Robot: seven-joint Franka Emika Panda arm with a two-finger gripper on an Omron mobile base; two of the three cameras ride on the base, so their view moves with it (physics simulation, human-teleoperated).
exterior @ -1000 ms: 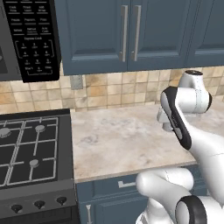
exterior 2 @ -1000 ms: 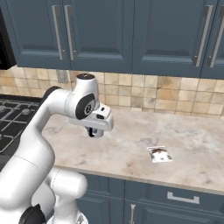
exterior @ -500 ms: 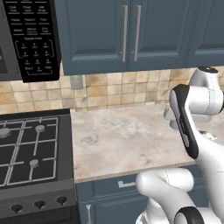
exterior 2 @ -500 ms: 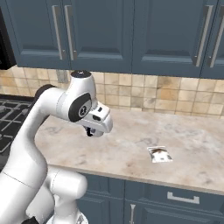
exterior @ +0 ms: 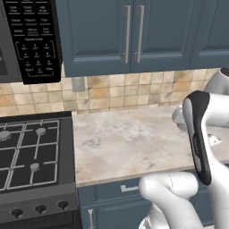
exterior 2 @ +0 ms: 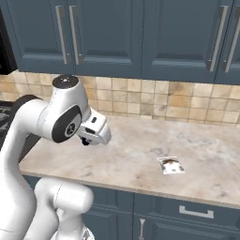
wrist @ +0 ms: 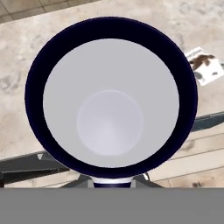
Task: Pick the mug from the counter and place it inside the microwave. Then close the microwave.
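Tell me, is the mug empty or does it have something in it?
Empty. The hand view looks straight down into the mug: a dark rim around bare pale walls and a clean round bottom, no liquid or object inside.

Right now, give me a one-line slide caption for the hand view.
Looking down into the mug, dark-rimmed and pale inside, above the beige counter, with a small packet beside it.

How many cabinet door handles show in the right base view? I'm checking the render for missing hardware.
5: a pair on the upper doors at left, a pair at right, one on a lower door. More may be hidden past the frame edges.
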